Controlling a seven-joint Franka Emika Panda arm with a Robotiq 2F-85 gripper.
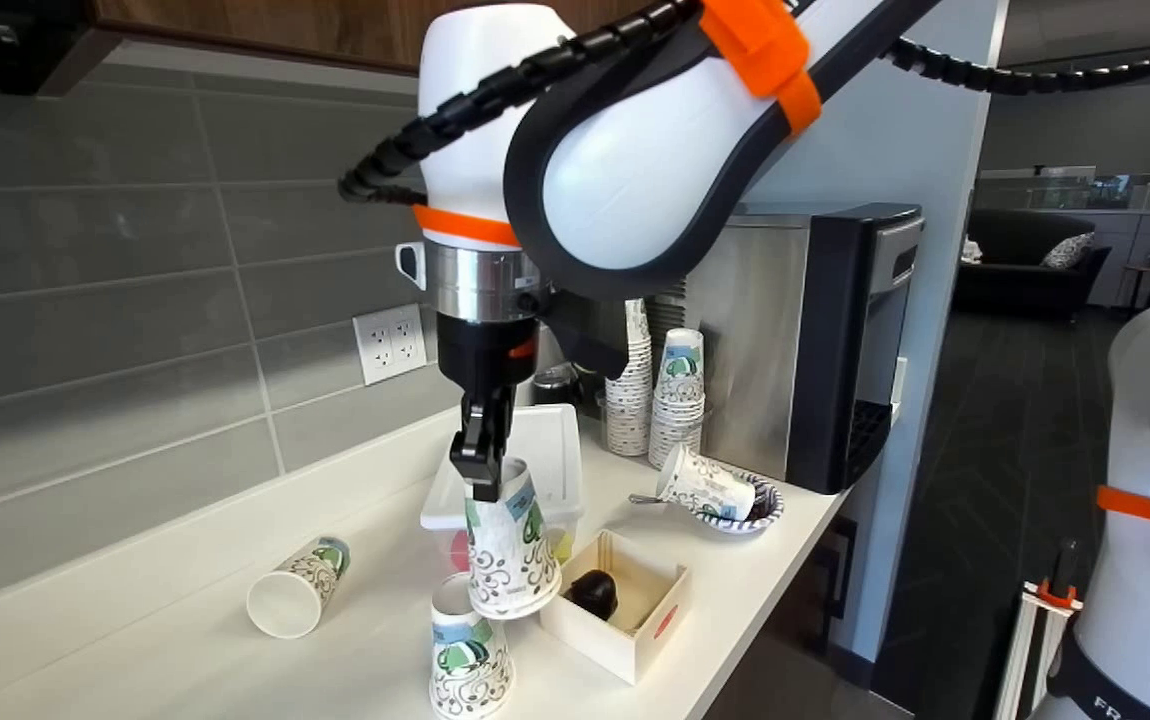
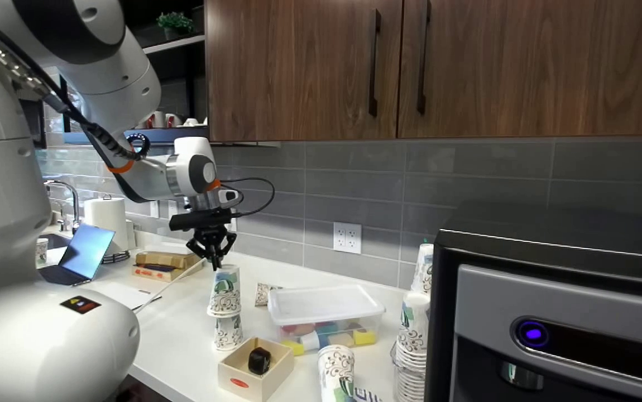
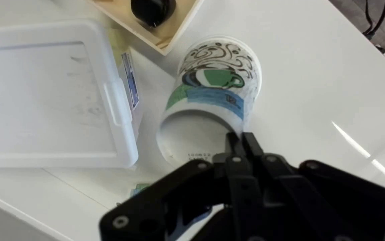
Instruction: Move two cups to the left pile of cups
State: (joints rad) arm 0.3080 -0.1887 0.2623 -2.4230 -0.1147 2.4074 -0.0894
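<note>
1. Now the claw (image 3: 240,135) is clamped on the two cups, long axis near upright, toward eleven o'clock in the wrist view.
2. Down at six o'clock in both exterior views, presumably, the left pile (image 1: 472,662) on the surface (image 1: 355,665); contact unclear.

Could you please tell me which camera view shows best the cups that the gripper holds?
The wrist view: the held cups appear large, their inset base visible, the gripper pinching one edge. Both exterior views show their printed side, smaller, below the gripper.
</note>
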